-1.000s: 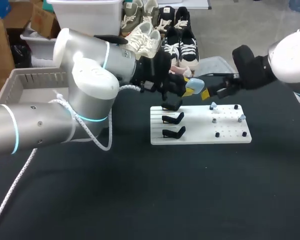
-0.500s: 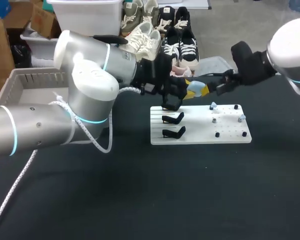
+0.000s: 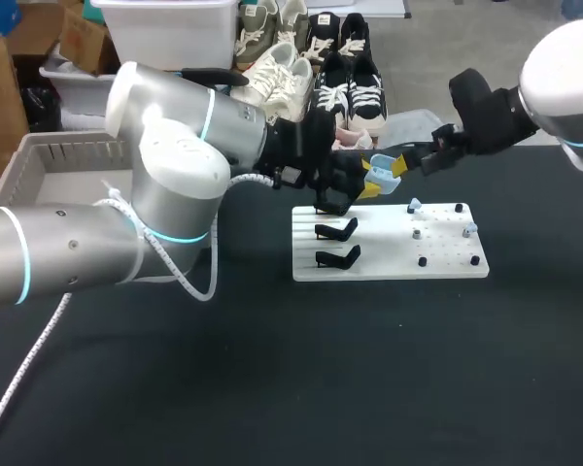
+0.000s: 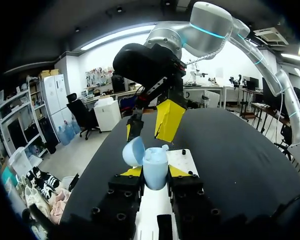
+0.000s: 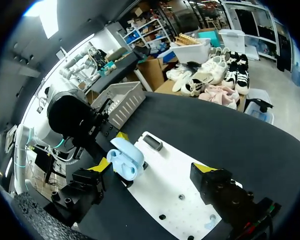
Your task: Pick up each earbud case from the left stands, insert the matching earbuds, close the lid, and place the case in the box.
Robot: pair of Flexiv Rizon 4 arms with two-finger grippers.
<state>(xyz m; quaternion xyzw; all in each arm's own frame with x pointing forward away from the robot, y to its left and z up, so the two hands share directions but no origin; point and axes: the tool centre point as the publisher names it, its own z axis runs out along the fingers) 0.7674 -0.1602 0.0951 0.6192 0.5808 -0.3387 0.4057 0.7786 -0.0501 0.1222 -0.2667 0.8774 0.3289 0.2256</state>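
Note:
A light blue earbud case (image 3: 381,176) is held over the far edge of the white board (image 3: 389,269), with my left gripper (image 3: 367,181) shut on it. In the left wrist view the case (image 4: 155,169) sits between the yellow tips of my left gripper (image 4: 155,173), its lid (image 4: 133,151) swung open. My right gripper (image 3: 408,163) faces it, open wide. In the right wrist view the case (image 5: 126,159) lies close to one finger of my right gripper (image 5: 151,166), not clamped. Three black stands (image 3: 337,231) stand empty. Small earbuds (image 3: 414,206) sit on pegs on the board's right half.
A grey slatted basket (image 3: 49,165) stands at the table's far left, partly behind my left arm. The white board (image 5: 165,175) lies under both grippers. Black tabletop (image 3: 301,388) stretches in front of the board.
My right gripper has drawn back toward the table's far side and now sits a little higher. My left gripper keeps the case in nearly the same place.

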